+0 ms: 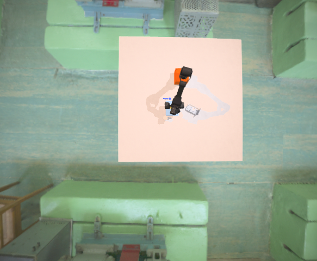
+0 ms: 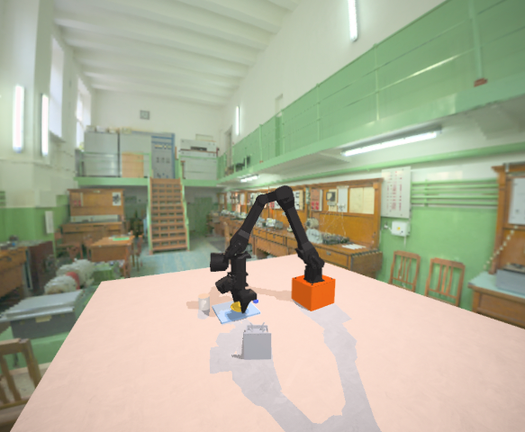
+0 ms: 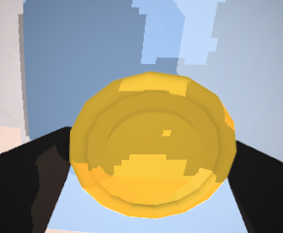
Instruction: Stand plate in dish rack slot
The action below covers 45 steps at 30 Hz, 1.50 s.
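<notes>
A round yellow plate (image 2: 235,307) (image 3: 153,131) lies face up, roughly flat, between the fingertips. My gripper (image 3: 152,143) is shut on its rim, with one black finger against each side in the wrist view. The plate seems a little above a light-blue board (image 1: 168,113) (image 2: 222,316) (image 3: 199,31); the exact gap is hard to tell. In the top view the arm hides most of the plate. The small grey dish rack (image 1: 192,109) (image 2: 257,345) stands beside the board, away from the gripper, with thin rails on top. Its slots are too small to make out clearly.
A small pale cylinder (image 1: 165,118) (image 2: 203,302) stands close to the board's far side from the base. A small blue object (image 1: 167,98) (image 2: 255,301) lies on the base side of the board. The orange base block (image 1: 177,76) (image 2: 312,293) carries the arm.
</notes>
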### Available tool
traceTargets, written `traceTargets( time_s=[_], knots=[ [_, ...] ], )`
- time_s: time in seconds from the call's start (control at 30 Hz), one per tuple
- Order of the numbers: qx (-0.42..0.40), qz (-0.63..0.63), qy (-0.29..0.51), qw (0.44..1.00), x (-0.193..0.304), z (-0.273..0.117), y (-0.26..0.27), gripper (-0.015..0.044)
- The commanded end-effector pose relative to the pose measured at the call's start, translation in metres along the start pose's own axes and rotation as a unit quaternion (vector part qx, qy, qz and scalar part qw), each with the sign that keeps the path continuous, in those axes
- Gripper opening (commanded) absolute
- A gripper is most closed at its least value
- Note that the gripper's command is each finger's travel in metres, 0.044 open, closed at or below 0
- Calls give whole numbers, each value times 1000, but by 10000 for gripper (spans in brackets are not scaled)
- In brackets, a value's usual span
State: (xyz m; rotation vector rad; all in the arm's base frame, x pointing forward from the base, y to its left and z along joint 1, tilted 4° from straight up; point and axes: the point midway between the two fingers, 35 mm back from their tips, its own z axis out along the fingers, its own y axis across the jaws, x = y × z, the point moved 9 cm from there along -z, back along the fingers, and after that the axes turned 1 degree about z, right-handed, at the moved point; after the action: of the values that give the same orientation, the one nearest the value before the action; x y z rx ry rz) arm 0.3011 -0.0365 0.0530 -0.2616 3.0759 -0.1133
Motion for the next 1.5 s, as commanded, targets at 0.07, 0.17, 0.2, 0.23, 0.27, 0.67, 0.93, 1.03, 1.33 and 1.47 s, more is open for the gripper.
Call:
traceTargets(
  time_s=[0.07, 0.17, 0.2, 0.23, 0.27, 0.67, 0.93, 1.03, 1.33, 1.47],
  knots=[
    [-1, -2, -1, 1000, 0, 0, 0, 294],
    [-1, -2, -1, 1000, -1, -4, 0, 216],
    [-1, -2, -1, 1000, -3, -9, -1, 189],
    [-1, -2, -1, 1000, -5, -15, -1, 163],
    [-1, -2, -1, 1000, -6, -21, -2, 137],
    [4, 2, -10, 1000, -16, -96, -4, 0],
    [2, 0, -7, 1000, -17, -136, -4, 0],
    [1, -1, -5, 1000, -17, -149, -4, 0],
    [-1, 1, -2, 1000, -17, -173, -3, 0],
    [-4, 59, -2, 998, -13, -174, 27, 0]
  ],
)
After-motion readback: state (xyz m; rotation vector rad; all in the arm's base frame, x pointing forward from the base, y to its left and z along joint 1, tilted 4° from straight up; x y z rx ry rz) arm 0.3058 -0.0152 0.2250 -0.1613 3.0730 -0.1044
